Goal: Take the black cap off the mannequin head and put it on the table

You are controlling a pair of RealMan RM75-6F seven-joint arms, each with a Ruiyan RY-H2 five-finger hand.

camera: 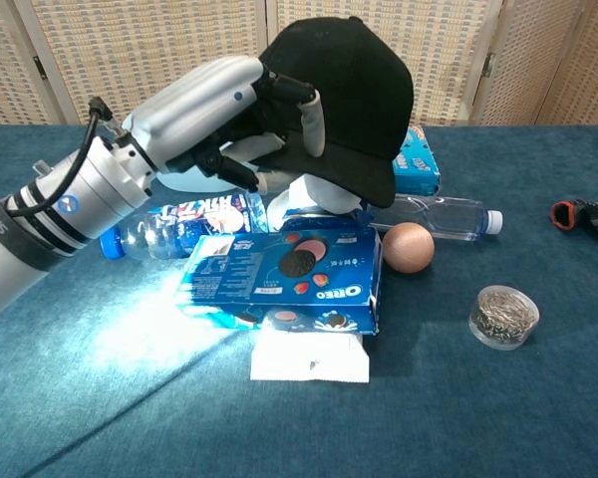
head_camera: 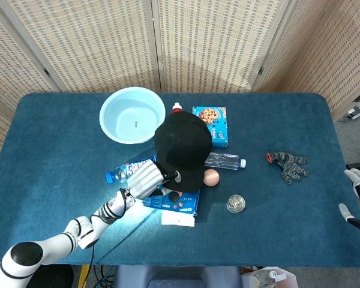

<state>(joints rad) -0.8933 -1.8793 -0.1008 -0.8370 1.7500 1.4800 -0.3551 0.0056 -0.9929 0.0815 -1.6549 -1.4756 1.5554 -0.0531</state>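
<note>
The left hand (camera: 241,110) grips the black cap (camera: 346,95) at its left rim: the thumb lies over the outside of the fabric while the other fingers curl in underneath, so the edge is pinched between them. The cap sits on the mannequin head (camera: 319,194), of which only a pale patch shows below the rim, near the middle of the table (head_camera: 48,156). The cap looks tilted, its left side raised by the hand.

By its look the cap is light and soft in the crown, and stiffer only at the brim and the band. The crown would likely crumple under a squeeze, so the rim, where the hand is, seems the sound place to hold. The cloth should not slip much, and nothing about it is fragile.

Just in front of the head lies a blue Oreo box (camera: 279,279), with a white paper packet (camera: 309,357) nearer still. A water bottle with a blue label (camera: 174,221) lies to the left under the forearm, and a clear bottle (camera: 448,212) and a brown ball (camera: 408,247) to the right.

The right hand (head_camera: 357,195) is at the far right table edge, holding nothing, fingers apart.
</note>
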